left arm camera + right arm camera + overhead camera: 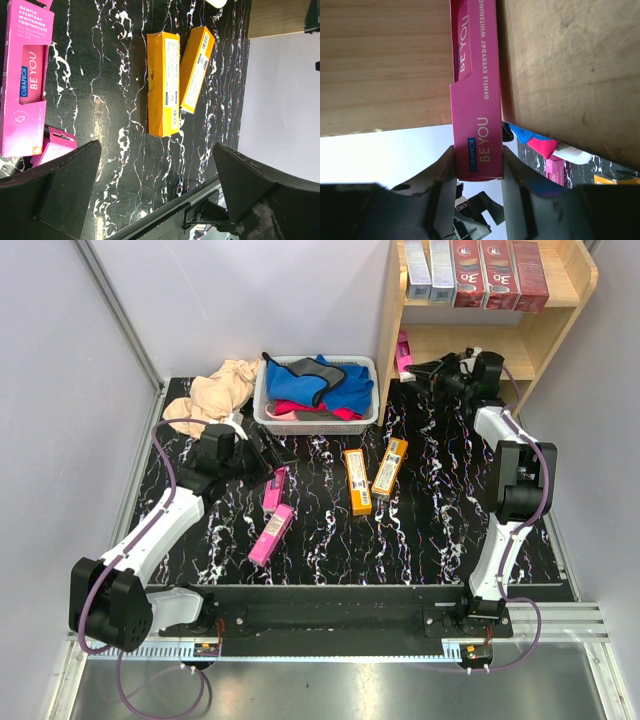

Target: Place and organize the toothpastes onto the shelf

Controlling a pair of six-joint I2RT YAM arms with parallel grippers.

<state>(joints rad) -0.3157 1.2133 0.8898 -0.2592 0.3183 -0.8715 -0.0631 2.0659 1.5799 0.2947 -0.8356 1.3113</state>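
Pale wood is used for the shelf (480,340), stood at the far right with two silver-grey boxes (418,270) and three dark red boxes (497,272) lined up on its upper tier. At its lower tier, against the left side panel, a pink toothpaste box (477,100) is clamped between the fingers of the right gripper (479,160). The left gripper (155,150) is held spread wide and empty above the black marbled table (430,530), where two orange boxes (357,481) and two pink boxes (271,534) are left lying.

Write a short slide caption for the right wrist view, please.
Right gripper grips a pink toothpaste box beside a panel of the wooden shelf.
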